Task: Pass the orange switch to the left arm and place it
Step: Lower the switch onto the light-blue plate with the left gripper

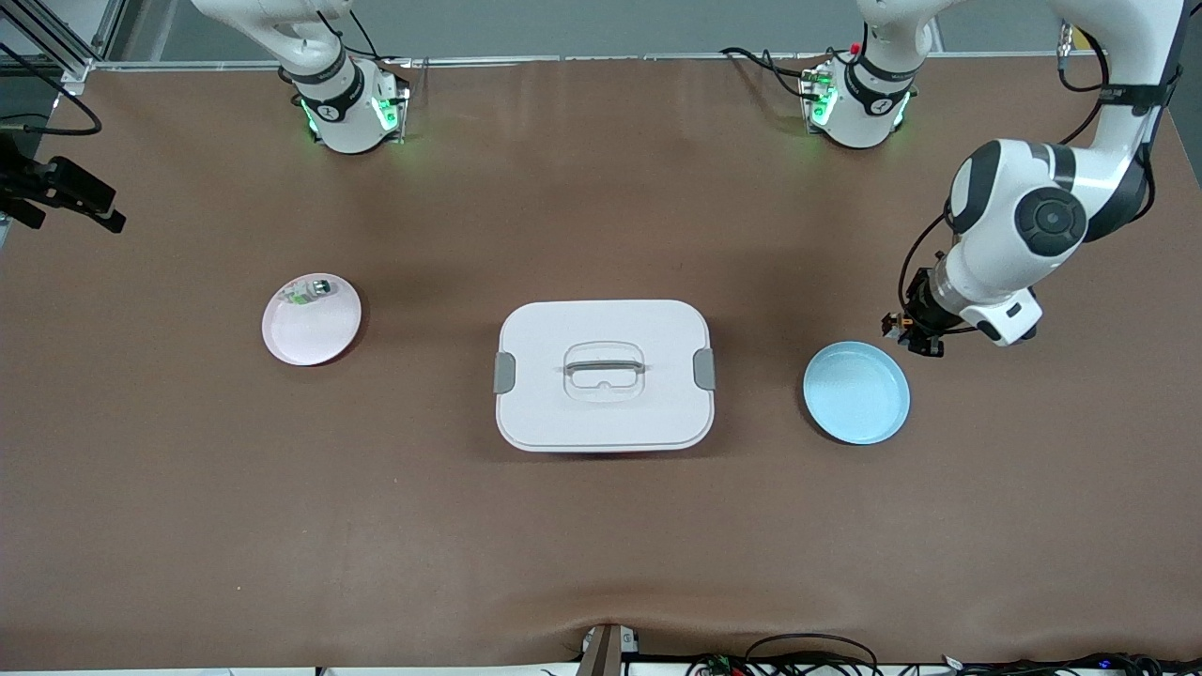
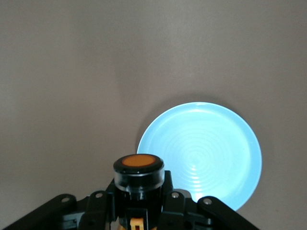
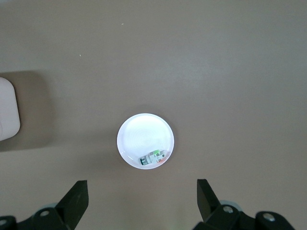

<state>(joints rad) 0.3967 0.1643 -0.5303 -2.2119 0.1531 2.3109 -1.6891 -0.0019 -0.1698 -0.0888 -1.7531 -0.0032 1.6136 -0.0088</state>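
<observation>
My left gripper (image 1: 909,330) is shut on the orange switch (image 1: 903,322) and holds it in the air over the brown table, close by the rim of the blue plate (image 1: 856,392). In the left wrist view the switch (image 2: 139,173) stands upright between the fingers of that gripper (image 2: 139,203), round orange face up, with the blue plate (image 2: 206,153) below. The white box (image 1: 601,413) sits mid-table. My right gripper (image 3: 141,194) is open and empty, high over the pink plate (image 3: 139,134); it shows at the left edge of the front view.
The pink plate (image 1: 305,333) lies toward the right arm's end of the table and holds a small silvery-green clear part (image 1: 310,291), also seen in the right wrist view (image 3: 153,157). A corner of the box (image 3: 7,108) shows there too. My open right gripper juts in at the table's edge.
</observation>
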